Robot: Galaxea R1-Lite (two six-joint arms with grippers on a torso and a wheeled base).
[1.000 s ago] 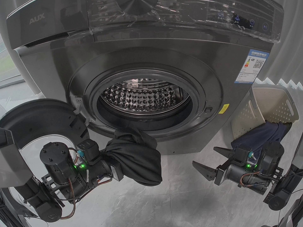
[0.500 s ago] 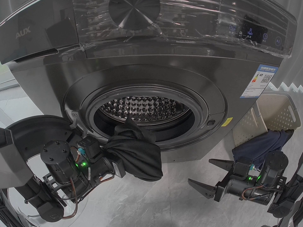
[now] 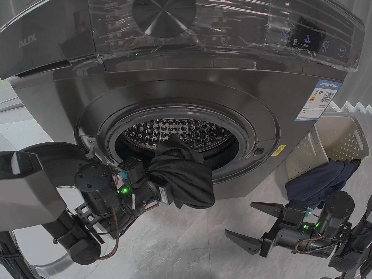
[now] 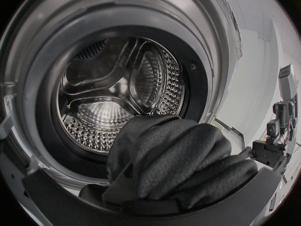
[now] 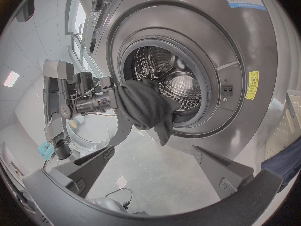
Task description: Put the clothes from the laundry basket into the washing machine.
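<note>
My left gripper (image 3: pixel 176 185) is shut on a bunched black garment (image 3: pixel 182 173) and holds it at the lower rim of the washing machine's round opening (image 3: pixel 174 136). From the left wrist the black garment (image 4: pixel 175 160) covers the fingers, with the steel drum (image 4: pixel 125 91) just beyond it. Seen from the right wrist, the black garment (image 5: pixel 142 105) hangs in front of the opening. My right gripper (image 3: pixel 248 225) stands open and empty well above the floor, beside the white laundry basket (image 3: pixel 341 132). A dark blue garment (image 3: pixel 321 181) hangs over the basket's front.
The washing machine's door (image 3: pixel 42 163) is swung open at the left, behind my left arm. Grey tiled floor (image 3: pixel 193 245) lies between the two arms. A curtain (image 3: pixel 362 70) hangs at the right behind the basket.
My left gripper has carried the black garment toward the opening. The head view moved closer to the machine. My right gripper stayed open.
</note>
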